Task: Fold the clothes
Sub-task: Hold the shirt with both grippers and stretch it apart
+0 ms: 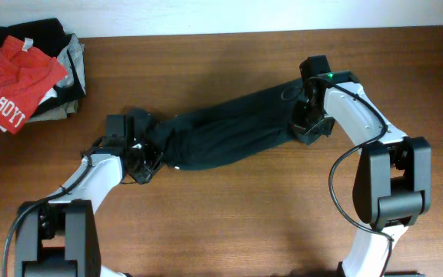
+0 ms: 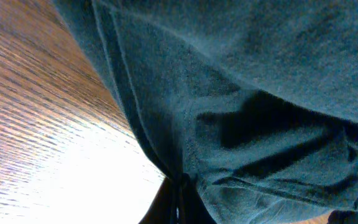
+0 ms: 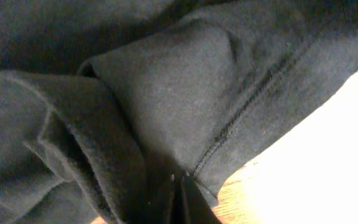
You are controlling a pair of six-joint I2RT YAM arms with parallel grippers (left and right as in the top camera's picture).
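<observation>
The dark T-shirt (image 1: 229,131) lies bunched and stretched in a long strip across the middle of the table, plain side showing. My left gripper (image 1: 146,159) is shut on its left end; the left wrist view shows the fingers (image 2: 180,190) pinching a hemmed edge of the cloth (image 2: 241,93). My right gripper (image 1: 304,123) is shut on its right end; the right wrist view shows the fingers (image 3: 180,186) closed on folded cloth (image 3: 166,99) beside a seam. The shirt sags between the two grippers.
A pile of clothes sits at the far left corner: a red shirt with white lettering (image 1: 18,81) on top of grey and black garments (image 1: 60,54). Bare wooden table (image 1: 244,223) lies in front of the shirt.
</observation>
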